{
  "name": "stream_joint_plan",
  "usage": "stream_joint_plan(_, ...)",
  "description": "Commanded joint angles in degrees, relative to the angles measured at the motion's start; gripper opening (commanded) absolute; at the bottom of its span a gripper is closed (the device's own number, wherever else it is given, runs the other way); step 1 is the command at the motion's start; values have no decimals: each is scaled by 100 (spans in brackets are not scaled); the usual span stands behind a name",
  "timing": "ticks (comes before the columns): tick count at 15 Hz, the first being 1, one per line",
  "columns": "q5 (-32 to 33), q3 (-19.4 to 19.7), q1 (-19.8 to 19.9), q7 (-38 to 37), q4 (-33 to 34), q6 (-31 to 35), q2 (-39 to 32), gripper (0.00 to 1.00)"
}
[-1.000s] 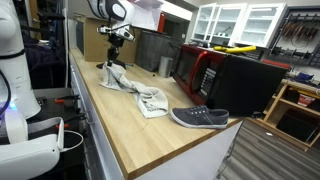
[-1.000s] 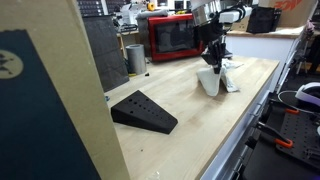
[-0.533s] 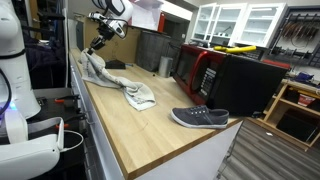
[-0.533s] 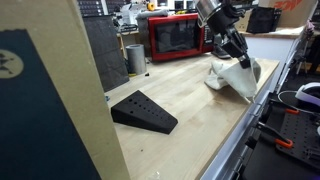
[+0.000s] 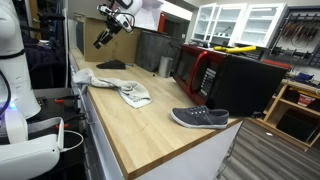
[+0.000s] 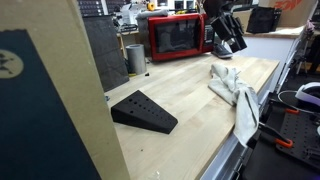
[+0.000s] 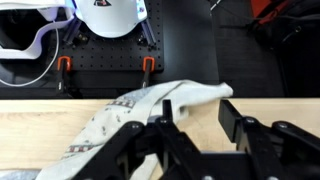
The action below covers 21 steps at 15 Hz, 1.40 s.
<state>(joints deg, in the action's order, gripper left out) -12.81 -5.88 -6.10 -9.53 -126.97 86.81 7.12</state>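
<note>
in an exterior view i see my pincer [image 5: 103, 38] up in the air above the far end of the table [image 5: 150, 125], well clear of the wood. the cloth [image 5: 122, 90] lies crumpled on the table below and a little nearer than the pincer, with one end hanging over the side edge. a grey shoe [image 5: 200, 118] sits near the close corner, well apart from the cloth, and a red microwave [image 5: 195, 68] stands along the back.

in an exterior view from the opposite end, the pincer [image 6: 232, 42] hangs above the cloth [image 6: 232, 88], not touching it. the cloth trails across the wood and droops over the table edge. a black wedge [image 6: 143, 110] lies mid-table, well apart from it, and a metal can [image 6: 135, 58] stands beside the microwave [image 6: 178, 37].

in the wrist view the pincer [image 7: 198, 120] has its jaws spread with nothing between them; it grips nothing. beneath it the cloth [image 7: 150, 105] lies at the table's [image 7: 40, 125] edge, partly over the drop.
</note>
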Motion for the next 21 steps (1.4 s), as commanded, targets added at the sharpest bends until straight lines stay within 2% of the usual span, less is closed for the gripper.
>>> stream_joint_plan(1, -58, 263, 326, -188, 167, 622, -188, 85)
stream_joint_plan(3, 66, 361, 451, -270, 74, 1177, -338, 99)
stream_joint_plan(6, 311, 434, 546, -456, -199, 1960, -563, 100)
stream_joint_plan(9, 597, 468, 560, -717, -403, 2386, -835, 100)
stream_joint_plan(19, 1490, 731, 579, -1576, -358, 2287, -1380, 100)
stream_joint_plan(20, 1555, 762, 583, -1594, -371, 2288, -1399, 75)
stream_joint_plan(21, 1625, 787, 580, -1640, -376, 2302, -1429, 74)
